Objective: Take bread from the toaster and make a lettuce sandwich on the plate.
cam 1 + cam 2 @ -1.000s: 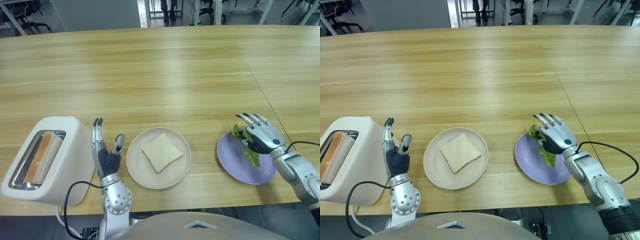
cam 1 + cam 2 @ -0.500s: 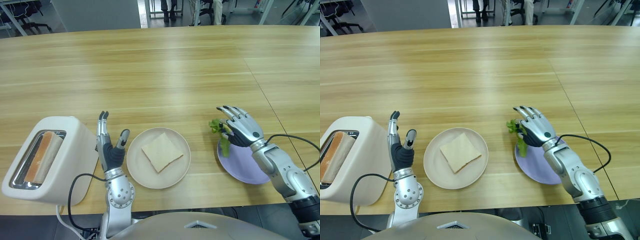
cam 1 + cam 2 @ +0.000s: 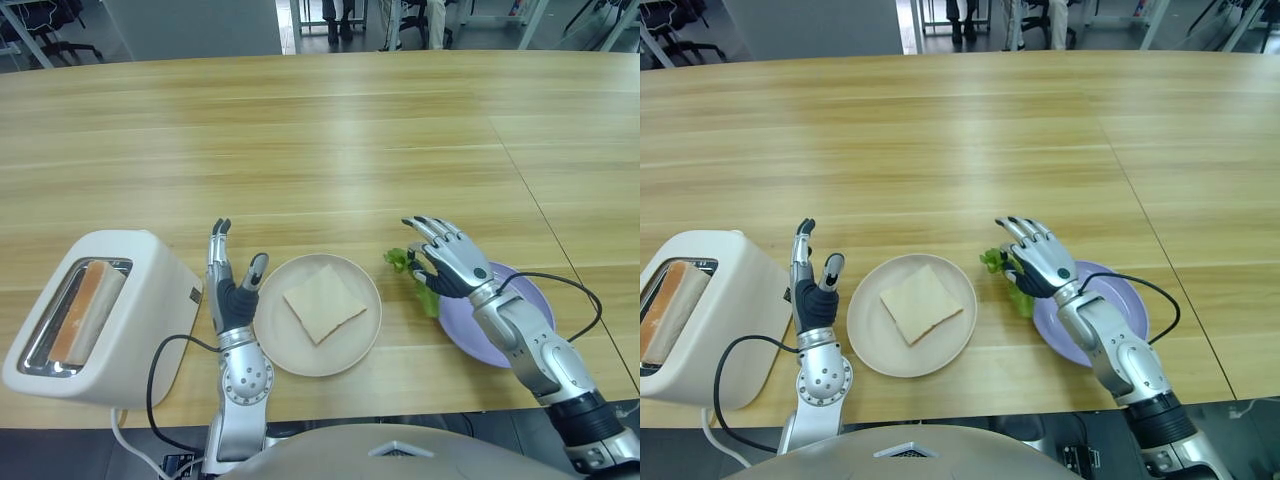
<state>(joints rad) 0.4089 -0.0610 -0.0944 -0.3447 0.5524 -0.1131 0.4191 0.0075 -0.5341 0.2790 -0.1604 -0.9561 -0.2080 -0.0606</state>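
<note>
Right hand grips ruffled green lettuce, dangling limp.

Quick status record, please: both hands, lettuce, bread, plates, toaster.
left hand: open, upright, between toaster and beige plate
right hand: pinching lettuce, fingers extended, at the purple plate's left edge
lettuce: hanging from right hand, not yet over the bread
bread: one slice flat on beige plate
second slice: in the toaster slot
</note>
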